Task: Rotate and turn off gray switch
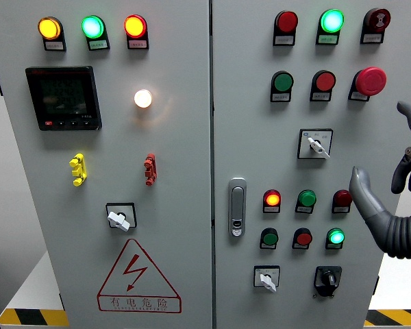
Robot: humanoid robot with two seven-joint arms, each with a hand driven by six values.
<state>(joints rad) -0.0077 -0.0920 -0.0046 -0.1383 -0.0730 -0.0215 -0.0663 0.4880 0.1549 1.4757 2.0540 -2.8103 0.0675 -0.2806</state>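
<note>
Three pale grey rotary switches sit on the grey cabinet front. One switch (316, 144) is in the upper part of the right door, its knob pointing down-right. Another switch (267, 279) is low on the right door, and a third switch (119, 218) is on the left door. My right hand (390, 171) comes in at the right edge, fingers curled and holding nothing. It hovers right of the upper switch and touches no control; its thumb (362, 190) is close to a dark red lamp (342, 199). The left hand is out of sight.
A black rotary switch (327, 278) sits at the lower right. A red mushroom button (370, 81) is just above my hand. Lit lamps and push buttons fill both doors. A door handle (238, 206) stands by the seam, and a display (63, 98) is at upper left.
</note>
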